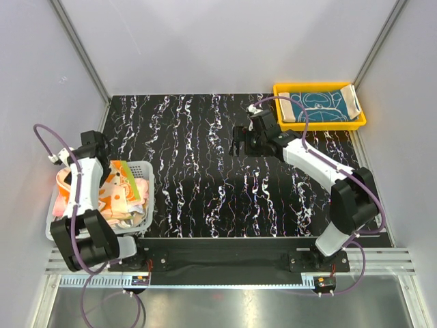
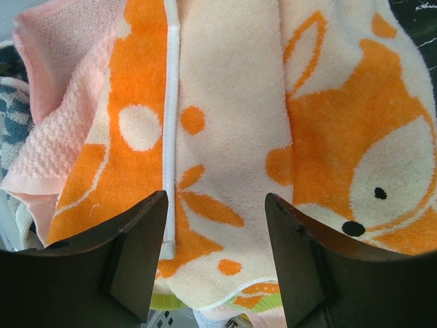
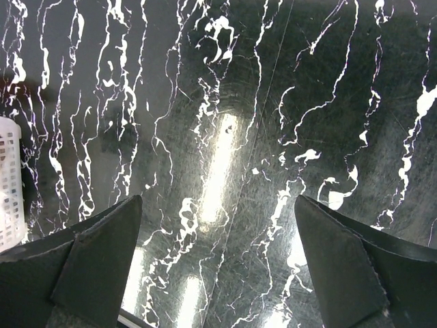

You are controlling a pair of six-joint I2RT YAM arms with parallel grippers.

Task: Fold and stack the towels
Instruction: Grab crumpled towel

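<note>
Several crumpled towels fill the white mesh basket (image 1: 140, 167) at the left. On top lies an orange-and-cream towel (image 2: 239, 123) with a fox print, and a pale pink towel (image 2: 48, 102) is bunched beside it. My left gripper (image 2: 215, 253) hangs over this heap with its jaws apart; the orange towel's hem runs below the gap and nothing is pinched. From above, the left gripper (image 1: 95, 160) sits over the basket. A folded teal towel (image 1: 317, 106) with a cream border lies in the yellow tray (image 1: 321, 126). My right gripper (image 1: 242, 147) is open over bare table.
The black marbled table (image 1: 205, 178) spreads between basket and tray. In the right wrist view the open right gripper (image 3: 218, 260) looks down at the table, with the basket's white mesh (image 3: 7, 184) at the left edge. Grey walls close in the cell.
</note>
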